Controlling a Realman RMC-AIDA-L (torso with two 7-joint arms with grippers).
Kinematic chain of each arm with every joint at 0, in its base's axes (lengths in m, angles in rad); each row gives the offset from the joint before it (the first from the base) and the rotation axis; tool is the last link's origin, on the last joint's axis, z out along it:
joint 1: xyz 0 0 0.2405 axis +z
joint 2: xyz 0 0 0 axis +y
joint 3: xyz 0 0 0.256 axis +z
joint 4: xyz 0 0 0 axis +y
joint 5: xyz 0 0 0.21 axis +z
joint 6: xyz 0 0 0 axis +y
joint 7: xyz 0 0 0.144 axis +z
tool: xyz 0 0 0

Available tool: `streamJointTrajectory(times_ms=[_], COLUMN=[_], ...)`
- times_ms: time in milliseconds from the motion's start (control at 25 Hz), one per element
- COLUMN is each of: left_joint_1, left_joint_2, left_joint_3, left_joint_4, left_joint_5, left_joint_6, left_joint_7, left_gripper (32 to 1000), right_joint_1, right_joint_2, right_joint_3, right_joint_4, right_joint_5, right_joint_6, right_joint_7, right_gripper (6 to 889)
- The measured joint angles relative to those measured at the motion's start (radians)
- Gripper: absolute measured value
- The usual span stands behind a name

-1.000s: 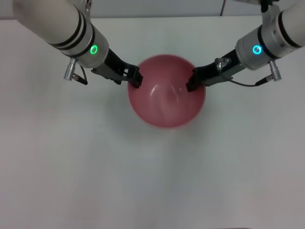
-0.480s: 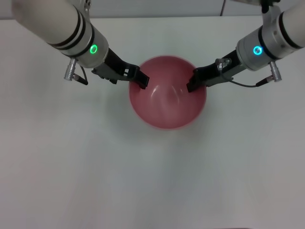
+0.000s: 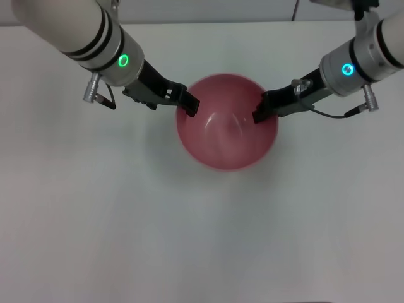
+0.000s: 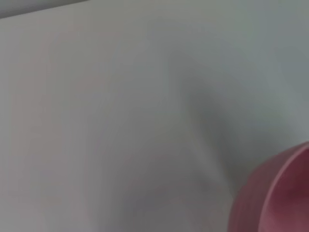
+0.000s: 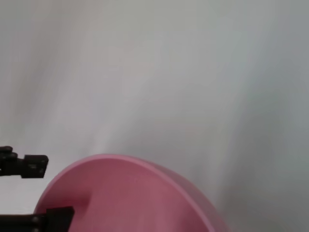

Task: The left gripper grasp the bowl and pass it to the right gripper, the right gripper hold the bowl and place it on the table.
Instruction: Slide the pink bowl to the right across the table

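Observation:
The pink-red bowl stands between both claws on the white table. My right gripper, on the blue-lit wrist, is shut on the bowl's right rim. At the left rim is my left gripper, on the green-lit arm. In the right wrist view the left gripper has its fingers spread, one outside and one inside the bowl, so it is open around the rim. Only an edge of the bowl shows in the left wrist view.
Bare white tabletop lies all around and below the bowl. The table's far edge runs along the top of the head view.
The bowl has shifted a little to the right with the right gripper. The left gripper followed and its fingers have spread at the rim.

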Motion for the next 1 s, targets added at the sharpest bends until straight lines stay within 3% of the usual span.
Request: streamJointTrajectory(times_ms=[520, 1000], left_joint_1=[0.013, 0.028], left_joint_2=[0.0004, 0.0004], left_joint_3=[-0.003, -0.007], left_joint_4=[0.053, 0.054], left_joint_5=[0.0, 0.003], left_joint_6=[-0.032, -0.032], left_joint_7=[-0.004, -0.003], left_gripper=[849, 850], right_joint_1=[-0.03, -0.093], right_joint_2=[-0.001, -0.034], right_joint_3=[0.0, 0.0], right_joint_4=[0.007, 0.009], right_joint_5=[-0.003, -0.008], right_joint_6=[-0.013, 0.008], right_joint_7=[0.006, 0.031], right_gripper=[114, 114])
